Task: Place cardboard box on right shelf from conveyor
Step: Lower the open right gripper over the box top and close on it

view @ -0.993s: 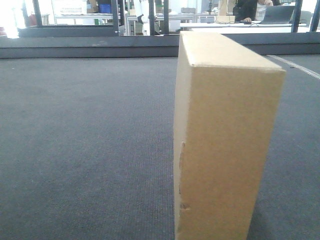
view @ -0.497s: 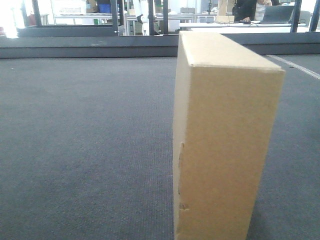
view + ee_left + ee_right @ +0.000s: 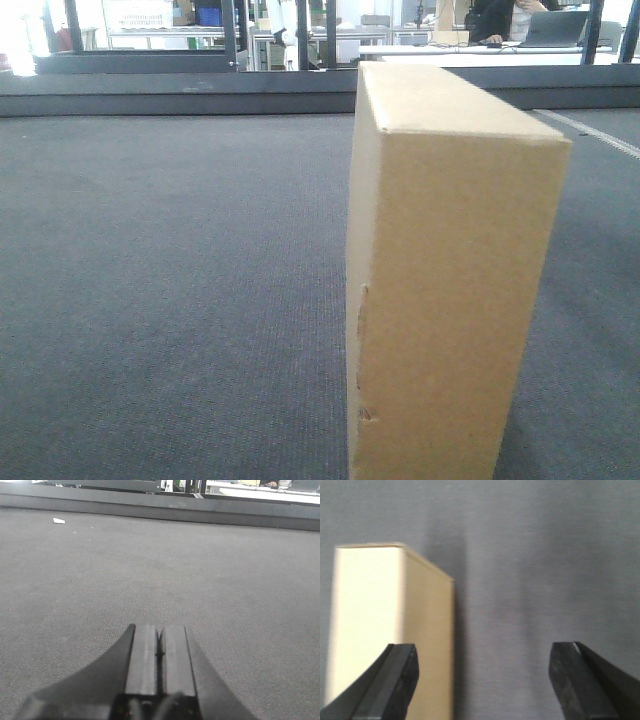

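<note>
A plain tan cardboard box [image 3: 450, 280] stands upright on its narrow side on the dark grey conveyor [image 3: 170, 290], right of centre in the front view, with a small dent low on its near vertical edge. From above, the right wrist view shows the box [image 3: 390, 630] at the left, under my right gripper's left finger [image 3: 395, 680]. My right gripper [image 3: 485, 680] is open wide and the box is not between its fingers. My left gripper [image 3: 160, 650] is shut on nothing, low over bare belt [image 3: 200, 580]. The right shelf is out of view.
A dark raised border [image 3: 180, 95] runs along the belt's far edge. Beyond it are black uprights, white tables and a seated person with a laptop [image 3: 550, 25]. A small white scrap [image 3: 59, 521] lies on the belt at the far left.
</note>
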Controlling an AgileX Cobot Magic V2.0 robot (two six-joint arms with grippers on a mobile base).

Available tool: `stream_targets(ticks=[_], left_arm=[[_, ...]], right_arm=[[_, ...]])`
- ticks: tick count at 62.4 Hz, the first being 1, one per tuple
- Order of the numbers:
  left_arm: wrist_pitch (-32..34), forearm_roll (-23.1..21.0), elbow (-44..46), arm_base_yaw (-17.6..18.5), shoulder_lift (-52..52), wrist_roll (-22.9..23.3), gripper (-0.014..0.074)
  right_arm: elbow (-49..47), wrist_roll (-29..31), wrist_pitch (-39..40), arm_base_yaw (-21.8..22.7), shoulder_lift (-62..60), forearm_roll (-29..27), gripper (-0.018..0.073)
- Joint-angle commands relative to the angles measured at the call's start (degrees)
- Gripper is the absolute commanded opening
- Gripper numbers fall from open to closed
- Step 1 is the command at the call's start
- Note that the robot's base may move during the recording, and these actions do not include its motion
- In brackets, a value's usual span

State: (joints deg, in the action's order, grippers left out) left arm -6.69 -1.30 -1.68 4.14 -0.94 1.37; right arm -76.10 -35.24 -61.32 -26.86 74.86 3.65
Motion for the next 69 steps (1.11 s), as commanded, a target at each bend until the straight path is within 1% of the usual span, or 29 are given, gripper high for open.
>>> stream_targets(ticks=[1, 9, 21, 39, 46, 69], left_arm=[[4.92, 0.07, -0.59, 0.08, -0.45, 0.27, -0.0116], [4.92, 0.07, -0.59, 0.08, -0.45, 0.27, -0.0115], [4.92, 0.07, -0.59, 0.08, -0.45, 0.27, -0.0116], [4.92, 0.07, -0.59, 0.08, -0.45, 0.27, -0.0116], [4.92, 0.07, -0.59, 0.08, -0.45, 0.27, -0.0116], [4.92, 0.07, -0.59, 0.08, -0.45, 0.27, -0.0116]], right_arm=[[-4.54, -2.27, 1.60, -3.18, 1.50, 2.09, 0.0633], [-6.18, -4.27, 1.73, -7.16, 4.97, 2.48, 0.0633], [-6.18, -6.69, 2.68, -10.65, 7.04, 2.91, 0.0633], [-6.18, -7.53, 2.88, -13.19, 7.45, 2.92, 0.0633], [-6.18, -9.67, 2.65, -13.30, 7.90, 2.97, 0.0633], [-6.18, -10.34, 1.98, -14.97, 9.54, 2.97, 0.0633]])
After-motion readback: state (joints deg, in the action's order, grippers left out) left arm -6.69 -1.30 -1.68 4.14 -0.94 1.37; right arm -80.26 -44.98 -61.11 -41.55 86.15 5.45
